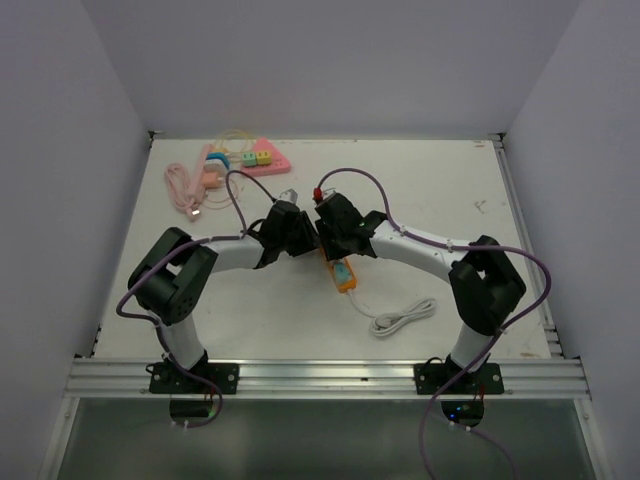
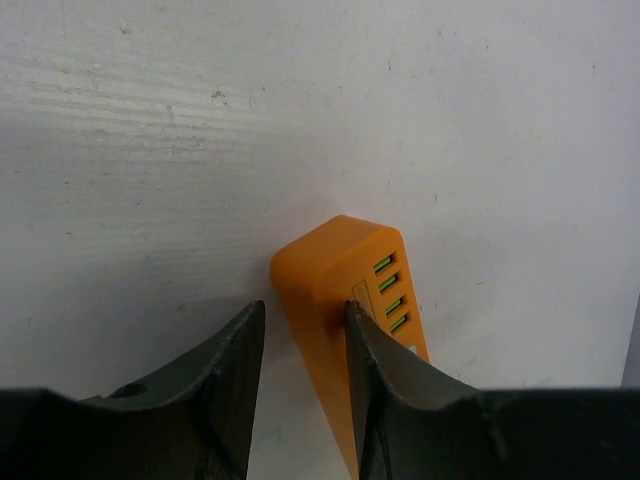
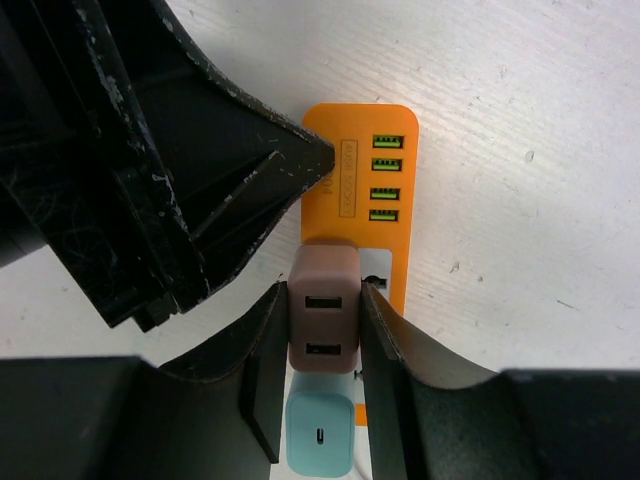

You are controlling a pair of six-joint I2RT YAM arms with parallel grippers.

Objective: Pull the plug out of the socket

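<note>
The socket is an orange power strip with green USB ports, lying flat on the white table. A brown plug sits in it, with a teal plug just in front. My right gripper is shut on the brown plug, a finger pressed against each side. My left gripper is at the strip's far end. Its right finger rests on the strip's top face. Its left finger stands over the table beside the strip, a thin gap apart. Both grippers meet mid-table.
The strip's white cord is coiled toward the near right. A pink tray with small coloured adapters and a pink cable lie at the far left. White walls enclose the table on three sides.
</note>
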